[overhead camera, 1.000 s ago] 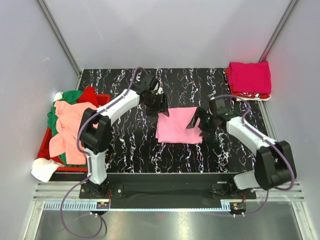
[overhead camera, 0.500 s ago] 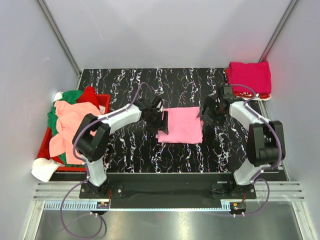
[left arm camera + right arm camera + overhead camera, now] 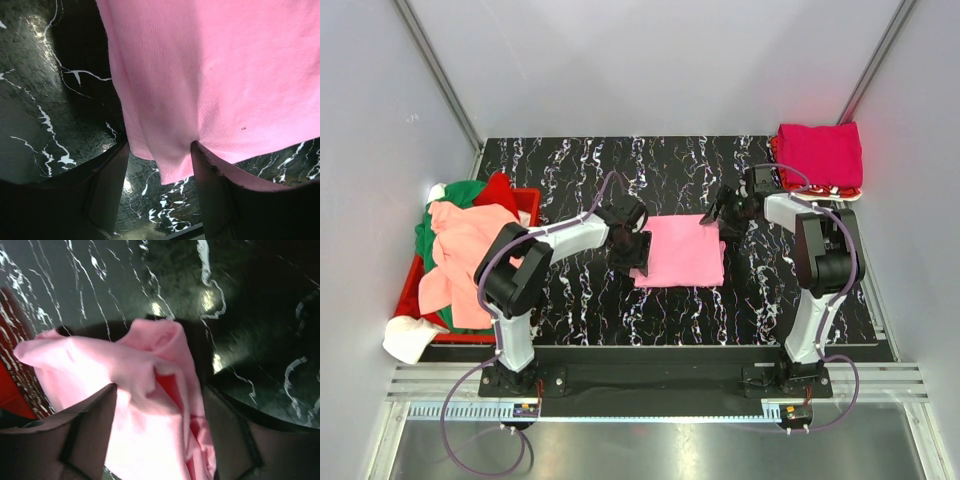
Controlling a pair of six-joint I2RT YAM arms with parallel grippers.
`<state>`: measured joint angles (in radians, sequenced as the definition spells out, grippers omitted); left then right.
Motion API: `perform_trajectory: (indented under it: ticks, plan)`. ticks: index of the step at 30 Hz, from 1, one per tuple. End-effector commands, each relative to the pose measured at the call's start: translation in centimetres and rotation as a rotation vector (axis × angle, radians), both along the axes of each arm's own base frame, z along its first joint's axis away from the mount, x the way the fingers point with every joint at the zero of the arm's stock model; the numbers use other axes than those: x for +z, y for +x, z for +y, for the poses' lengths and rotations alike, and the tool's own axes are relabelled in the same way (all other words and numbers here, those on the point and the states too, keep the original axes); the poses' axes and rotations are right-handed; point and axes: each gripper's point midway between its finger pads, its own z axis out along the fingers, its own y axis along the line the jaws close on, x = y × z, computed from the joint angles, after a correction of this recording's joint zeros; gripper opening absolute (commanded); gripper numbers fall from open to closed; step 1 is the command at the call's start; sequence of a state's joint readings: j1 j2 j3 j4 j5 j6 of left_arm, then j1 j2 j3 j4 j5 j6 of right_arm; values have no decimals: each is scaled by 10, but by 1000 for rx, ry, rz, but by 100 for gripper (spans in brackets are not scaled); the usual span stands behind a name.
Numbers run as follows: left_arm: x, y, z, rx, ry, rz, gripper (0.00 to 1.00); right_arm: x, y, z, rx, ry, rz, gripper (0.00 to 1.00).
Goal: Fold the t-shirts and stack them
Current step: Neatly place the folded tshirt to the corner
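Two grippers flank the folded pink shirt point(image 3: 682, 250). The left gripper point(image 3: 160, 147) straddles its left edge, jaws partly open with cloth between them. The right gripper point(image 3: 159, 390), spread wider, has the shirt's bunched far-right corner between its jaws, pinched by neither. They are probably tidying it for the magenta stack point(image 3: 820, 155) beyond its right side.

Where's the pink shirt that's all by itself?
In the top view, the pink shirt lies in the middle of the black table, between the left fingers at its left edge and the right fingers at its far right corner.
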<state>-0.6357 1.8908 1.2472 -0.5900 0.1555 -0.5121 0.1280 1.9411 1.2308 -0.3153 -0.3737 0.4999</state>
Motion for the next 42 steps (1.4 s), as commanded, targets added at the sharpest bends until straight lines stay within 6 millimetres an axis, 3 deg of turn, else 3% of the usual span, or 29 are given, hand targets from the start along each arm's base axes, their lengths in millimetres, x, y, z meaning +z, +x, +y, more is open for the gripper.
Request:
perform_trajectory:
  ticks: [1,6,7,10,13,16,19,20,21,22,23,25,27,29,30,31,33,34,37,40,42]
  plan:
    - [-7,13,25,-11,112,-54,59,-26,0,10,6,62,33,73]
    - [-17,22,43,13,131,-15,59,-38,-9,22,-5,160,44,58]
    - [-19,23,45,25,130,-7,59,-44,-20,25,-14,189,73,48]
    - [-20,26,45,38,102,1,59,-46,-19,29,-21,232,40,34]
    - [-17,27,42,41,92,5,58,-53,-25,34,-15,278,29,4]
    - [0,27,41,41,73,-13,59,-42,-19,40,14,322,-40,0]
    - [37,25,44,26,58,-61,65,-18,-14,39,60,297,-125,0]
    - [56,25,45,23,46,-96,66,-1,-9,36,74,268,-172,0]
    - [67,22,50,20,59,-102,67,-2,-17,29,102,205,-154,0]
    - [85,20,54,8,53,-141,67,7,-9,21,96,142,-183,0]
    - [93,14,62,5,77,-143,67,13,-22,9,89,63,-131,0]
    - [115,4,73,1,80,-192,67,25,-14,-20,84,-131,-180,0]
    - [118,-10,88,7,109,-200,67,38,-20,-54,65,-317,-184,0]
    - [135,-20,94,17,72,-263,67,54,-21,-74,39,-426,-202,0]
    - [128,-31,99,11,71,-254,67,59,-20,-84,39,-487,-219,0]
    - [141,-38,102,12,36,-302,67,65,-17,-100,2,-571,-229,0]
    - [133,-49,112,15,39,-324,66,76,-11,-120,-14,-683,-255,0]
    - [139,-54,115,11,23,-363,66,81,-3,-125,-17,-717,-266,0]
    - [138,-55,134,49,68,-429,65,93,17,-150,-38,-825,-270,0]
    - [140,-53,134,62,41,-480,64,106,40,-170,-18,-912,-303,0]
    - [146,-53,132,48,22,-495,64,125,59,-182,-10,-996,-365,0]
